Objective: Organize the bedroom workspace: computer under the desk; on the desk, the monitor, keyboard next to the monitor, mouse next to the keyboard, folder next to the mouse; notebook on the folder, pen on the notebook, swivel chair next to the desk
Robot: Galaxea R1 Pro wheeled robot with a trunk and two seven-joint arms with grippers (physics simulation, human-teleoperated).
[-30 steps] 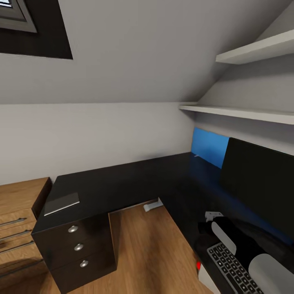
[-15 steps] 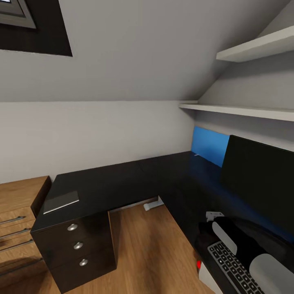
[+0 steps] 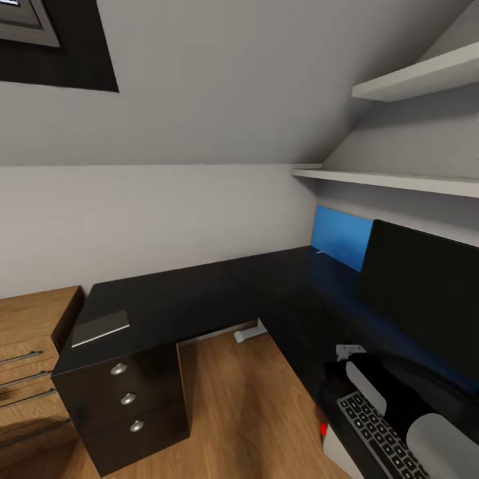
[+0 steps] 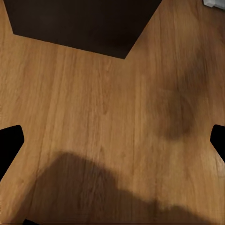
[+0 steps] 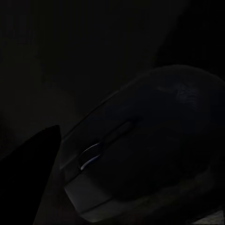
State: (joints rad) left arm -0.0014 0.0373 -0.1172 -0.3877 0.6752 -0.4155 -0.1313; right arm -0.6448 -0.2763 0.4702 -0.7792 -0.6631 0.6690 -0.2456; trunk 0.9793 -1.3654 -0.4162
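The big black monitor (image 3: pixel 426 299) stands on the counter (image 3: pixel 199 293), so that part looks done. The keyboard (image 3: pixel 376 436) lies on the counter just in front of the monitor, so that looks done too. The grey notebook (image 3: pixel 100 328) lies alone at the far end of the counter, above the dark drawers (image 3: pixel 126 400), well apart from the keyboard. It is not on a folder yet, so I think the folder, the notebook, the pen and the chair are all left to do. The job in hand seems to be the mouse. The right wrist view is very dark, but the mouse (image 5: pixel 140 150) is there, big and very close to the right pincer (image 5: pixel 70 187), with one dark finger just beside it. I cannot tell if that pincer is open, closed, or holding the mouse. From the head, the right arm (image 3: pixel 392 399) reaches over the counter just beside the keyboard. The left pincer (image 4: pixel 112 140) is open, with nothing in it, hanging over the wood floor (image 4: pixel 93 117).
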